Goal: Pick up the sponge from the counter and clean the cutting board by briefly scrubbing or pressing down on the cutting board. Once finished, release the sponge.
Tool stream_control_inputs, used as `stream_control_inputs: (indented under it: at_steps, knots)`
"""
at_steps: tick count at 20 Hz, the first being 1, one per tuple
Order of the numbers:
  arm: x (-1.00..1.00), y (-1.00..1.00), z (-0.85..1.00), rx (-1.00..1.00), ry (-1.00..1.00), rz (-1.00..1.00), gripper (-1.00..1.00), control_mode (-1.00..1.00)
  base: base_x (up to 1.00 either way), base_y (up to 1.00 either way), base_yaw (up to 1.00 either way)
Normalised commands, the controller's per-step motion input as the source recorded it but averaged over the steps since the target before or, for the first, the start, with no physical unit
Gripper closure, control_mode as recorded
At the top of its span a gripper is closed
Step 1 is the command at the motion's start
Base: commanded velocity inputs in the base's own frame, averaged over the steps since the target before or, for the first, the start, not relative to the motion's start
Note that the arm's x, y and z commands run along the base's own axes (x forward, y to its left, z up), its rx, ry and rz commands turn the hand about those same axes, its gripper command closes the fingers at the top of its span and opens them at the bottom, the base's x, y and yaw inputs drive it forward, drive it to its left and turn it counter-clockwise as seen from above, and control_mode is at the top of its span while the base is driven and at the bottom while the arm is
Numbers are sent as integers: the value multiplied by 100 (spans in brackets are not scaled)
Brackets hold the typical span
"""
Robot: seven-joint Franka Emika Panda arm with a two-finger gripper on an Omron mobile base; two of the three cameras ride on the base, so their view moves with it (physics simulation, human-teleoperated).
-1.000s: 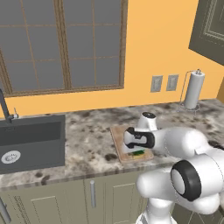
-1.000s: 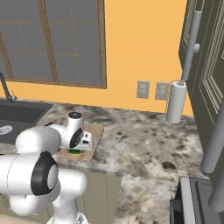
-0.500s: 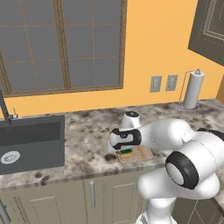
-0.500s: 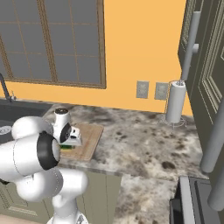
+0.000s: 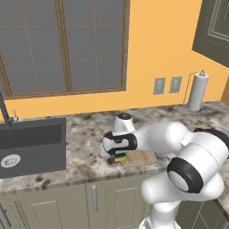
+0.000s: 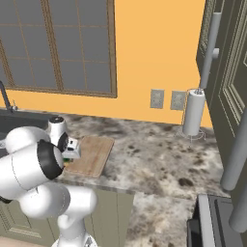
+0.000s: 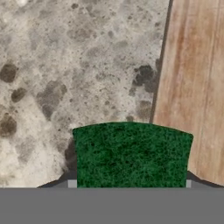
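I have my pincer (image 5: 119, 154) closed on the sponge (image 7: 131, 154), its green scrub face filling the space between my fingertips in the hand view, so the block sits squarely in the grip rather than hanging from one corner. I judge that a centred hold like this matters, because I will need to press flat and a skewed sponge would tip under load.

The sponge (image 5: 120, 157) is at the left edge of the cutting board (image 5: 140, 157), just over the line where the wood meets the counter (image 5: 85, 138). In the hand view the cutting board (image 7: 192, 87) lies to one side and speckled stone to the other, so I am straddling that edge rather than over the middle of the board. Whether the sponge is touching the surface I cannot tell.

My hand points straight down, which suits a pressing stroke. The scrubbing itself, as I read it, is not yet done; it seems to me the next move should carry the sponge further off the wood onto the stone.
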Motion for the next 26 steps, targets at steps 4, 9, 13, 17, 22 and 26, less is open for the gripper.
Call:
stream_control_inputs:
  at_steps: [4,9,13,17,22,26]
  knots:
    - [-6,1,8,0,-4,0,100,-100,0,0,0]
    - [20,35,0,0,-13,0,100,-100,0,0,0]
    - [24,31,0,0,-14,0,100,-100,0,0,0]
    - [13,13,1,0,-11,0,100,-100,0,0,0]
    - [0,6,26,1,-2,0,-100,-100,0,0,0]
    - [3,2,22,3,0,0,-100,-100,0,0,0]
